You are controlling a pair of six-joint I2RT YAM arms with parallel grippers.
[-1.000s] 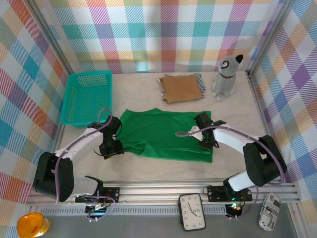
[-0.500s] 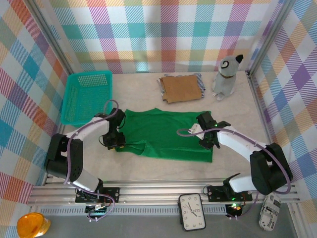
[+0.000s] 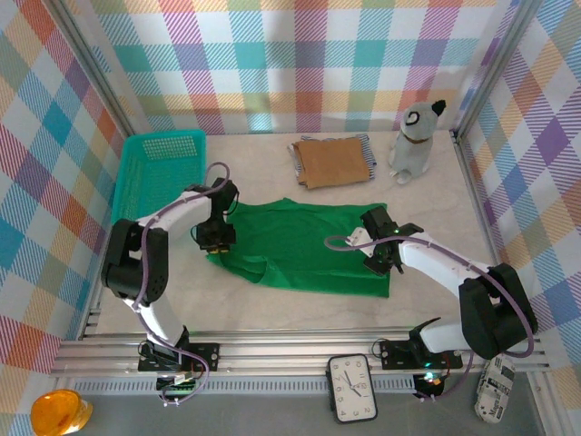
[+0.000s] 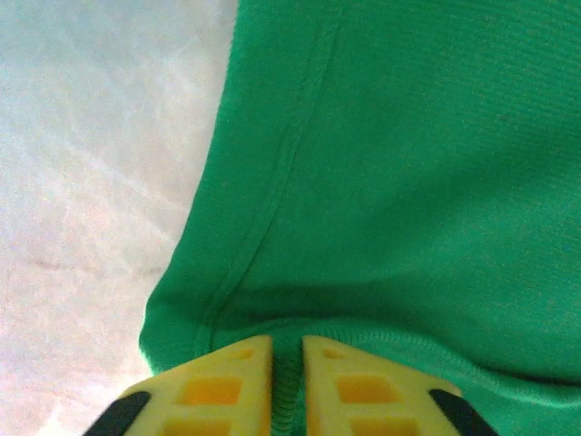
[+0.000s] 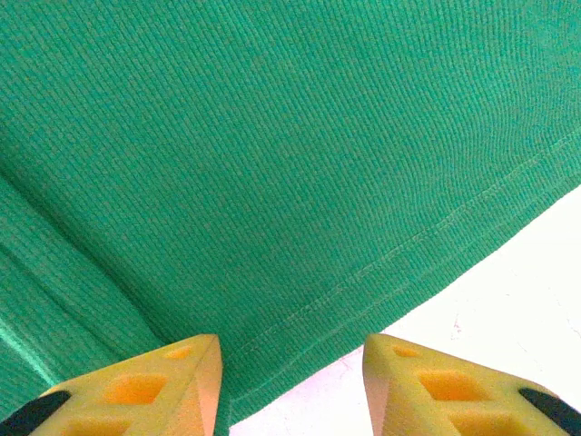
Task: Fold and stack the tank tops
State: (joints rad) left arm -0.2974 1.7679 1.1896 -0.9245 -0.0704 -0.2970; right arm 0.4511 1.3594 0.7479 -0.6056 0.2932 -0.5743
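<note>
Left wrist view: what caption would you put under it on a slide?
The left claw pinches an edge of the green tank top lying on the pale table.

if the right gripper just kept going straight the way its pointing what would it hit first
Most likely the green tank top: the right gripper is open, the cloth's hem runs between its jaws and green fabric lies straight ahead. How near it is is hard to judge.

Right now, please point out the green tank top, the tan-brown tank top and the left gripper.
green tank top (image 3: 309, 247), top external view, middle of the cloth
tan-brown tank top (image 3: 334, 162), top external view, middle of the folded face
left gripper (image 4: 287, 359), left wrist view, between its fingertips
</note>
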